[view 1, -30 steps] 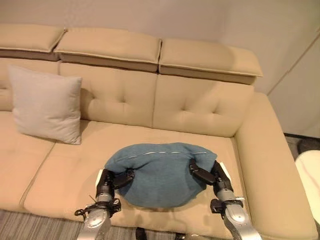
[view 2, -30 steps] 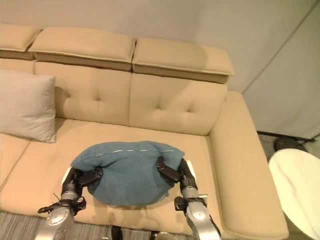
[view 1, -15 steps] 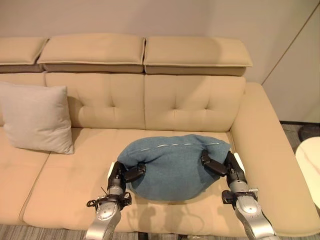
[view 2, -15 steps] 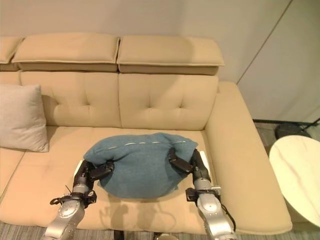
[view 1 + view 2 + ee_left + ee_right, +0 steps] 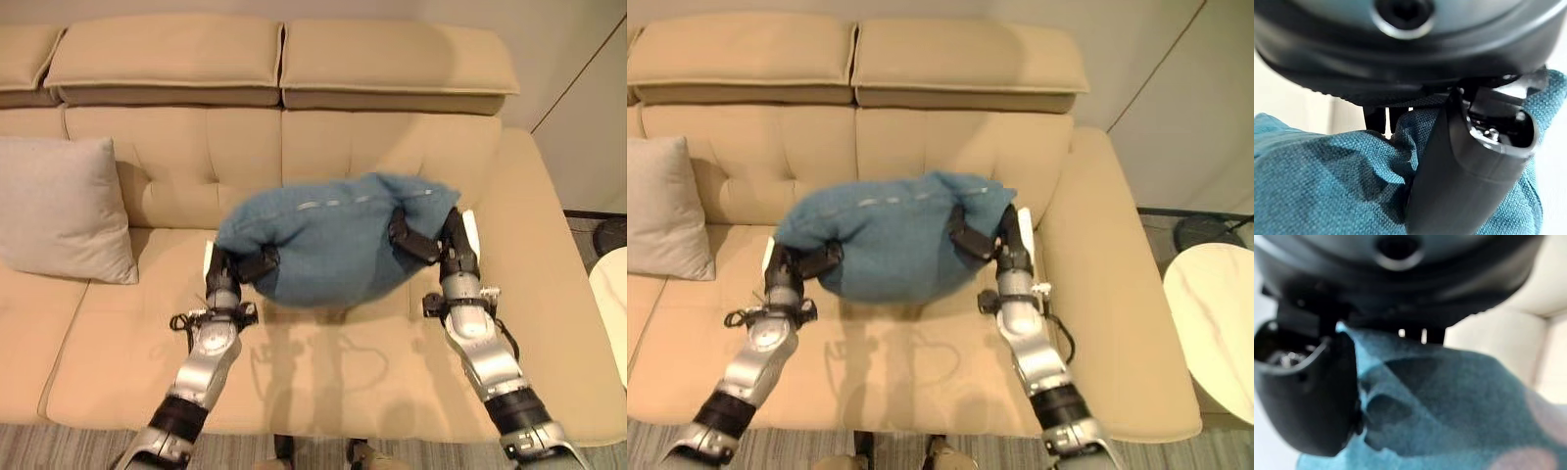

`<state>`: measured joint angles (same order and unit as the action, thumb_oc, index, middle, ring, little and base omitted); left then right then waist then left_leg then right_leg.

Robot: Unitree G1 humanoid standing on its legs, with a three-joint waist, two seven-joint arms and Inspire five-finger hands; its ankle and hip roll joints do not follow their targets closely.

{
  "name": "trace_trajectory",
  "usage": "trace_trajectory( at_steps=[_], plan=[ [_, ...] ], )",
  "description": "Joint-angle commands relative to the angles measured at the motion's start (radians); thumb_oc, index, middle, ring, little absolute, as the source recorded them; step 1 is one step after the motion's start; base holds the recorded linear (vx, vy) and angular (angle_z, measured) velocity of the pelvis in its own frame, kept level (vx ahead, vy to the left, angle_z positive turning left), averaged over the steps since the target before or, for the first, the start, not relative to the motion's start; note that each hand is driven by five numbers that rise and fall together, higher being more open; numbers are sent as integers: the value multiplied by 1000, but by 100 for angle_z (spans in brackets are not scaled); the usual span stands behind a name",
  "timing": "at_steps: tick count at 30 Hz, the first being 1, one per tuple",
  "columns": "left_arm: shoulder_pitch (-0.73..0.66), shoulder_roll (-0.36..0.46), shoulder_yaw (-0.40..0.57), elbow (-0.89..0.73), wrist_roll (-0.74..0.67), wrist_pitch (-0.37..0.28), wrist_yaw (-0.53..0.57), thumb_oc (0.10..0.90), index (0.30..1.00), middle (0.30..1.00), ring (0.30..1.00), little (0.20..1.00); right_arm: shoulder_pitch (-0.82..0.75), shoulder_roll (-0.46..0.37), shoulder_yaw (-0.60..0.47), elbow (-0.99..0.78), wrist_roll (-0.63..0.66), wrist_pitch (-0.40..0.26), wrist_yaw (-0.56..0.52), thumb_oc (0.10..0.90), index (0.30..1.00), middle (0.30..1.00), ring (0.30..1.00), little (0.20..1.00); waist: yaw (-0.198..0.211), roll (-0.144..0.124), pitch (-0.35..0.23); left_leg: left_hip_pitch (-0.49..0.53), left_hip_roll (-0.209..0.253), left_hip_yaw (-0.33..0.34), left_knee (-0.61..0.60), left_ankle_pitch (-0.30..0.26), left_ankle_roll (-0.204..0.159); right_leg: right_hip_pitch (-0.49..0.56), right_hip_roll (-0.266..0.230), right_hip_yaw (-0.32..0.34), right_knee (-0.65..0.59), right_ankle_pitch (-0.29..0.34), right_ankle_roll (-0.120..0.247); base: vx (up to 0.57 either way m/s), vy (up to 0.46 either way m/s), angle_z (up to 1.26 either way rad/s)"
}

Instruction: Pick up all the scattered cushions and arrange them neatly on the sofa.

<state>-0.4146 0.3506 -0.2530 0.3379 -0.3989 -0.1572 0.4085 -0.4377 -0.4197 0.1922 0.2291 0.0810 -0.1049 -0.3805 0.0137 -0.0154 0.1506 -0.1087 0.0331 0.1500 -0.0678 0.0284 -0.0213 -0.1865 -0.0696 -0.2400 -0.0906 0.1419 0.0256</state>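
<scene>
Fingers of the left hand and right hand are curled into opposite ends of the blue cushion, gripping it. Since a second ago it has risen off the sofa seat toward the backrest. Grey cushion stands well left. Placement appears imminent.

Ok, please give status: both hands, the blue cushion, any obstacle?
Left hand and right hand both shut on blue cushion. Cushion held above sofa seat. Grey cushion sits apart, not obstructing.

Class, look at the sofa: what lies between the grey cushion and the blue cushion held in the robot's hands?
Nothing: in the left eye view, bare sofa separates the grey cushion from the blue cushion.
</scene>
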Motion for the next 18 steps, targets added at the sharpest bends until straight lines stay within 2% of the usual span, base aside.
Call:
trace_trajectory(
  at_steps=[1, 5, 16, 17, 18],
  plan=[
    [-216, 29, -73, -64, 86, -198, 23, 400, 300, 300, 300, 300, -174, 37, 26, -79, -10, -149, -43, 400, 300, 300, 300, 300, 8, -52, -28, -34, -42, -1, 35, -71, 1, -4, -53, 46, 54, -49, 140, -91, -16, 3],
    [-292, 36, -93, -2, 73, -202, 36, 400, 300, 300, 300, 300, -228, 36, 48, -39, 3, -151, -54, 400, 300, 300, 300, 300, -2, -51, -7, -88, -44, -4, 33, -49, -1, -55, -59, 43, 59, -35, 137, -79, -6, 9],
    [-331, 39, -124, 158, 36, -184, 2, 400, 300, 300, 300, 300, -246, 50, 77, -18, 7, -151, -43, 400, 300, 300, 300, 300, -28, -43, 32, -222, -40, -20, 21, 2, -6, -209, -68, 37, 99, -17, 127, -66, 0, 3],
    [-333, 44, -128, 179, 49, -175, 0, 533, 500, 500, 500, 500, -245, 49, 78, -14, 2, -150, -43, 414, 321, 321, 321, 321, -30, -43, 33, -234, -39, -20, 20, 7, -7, -219, -67, 35, 97, -12, 127, 0, 0, 0],
    [-331, 50, -127, 189, 59, -172, -1, 762, 844, 844, 844, 844, -245, 45, 80, -13, -9, -148, -45, 577, 566, 566, 566, 566, -31, -44, 33, -239, -39, -22, 17, 11, -8, -225, -66, 34, 95, -9, 127, 0, 0, 0]
  ],
)
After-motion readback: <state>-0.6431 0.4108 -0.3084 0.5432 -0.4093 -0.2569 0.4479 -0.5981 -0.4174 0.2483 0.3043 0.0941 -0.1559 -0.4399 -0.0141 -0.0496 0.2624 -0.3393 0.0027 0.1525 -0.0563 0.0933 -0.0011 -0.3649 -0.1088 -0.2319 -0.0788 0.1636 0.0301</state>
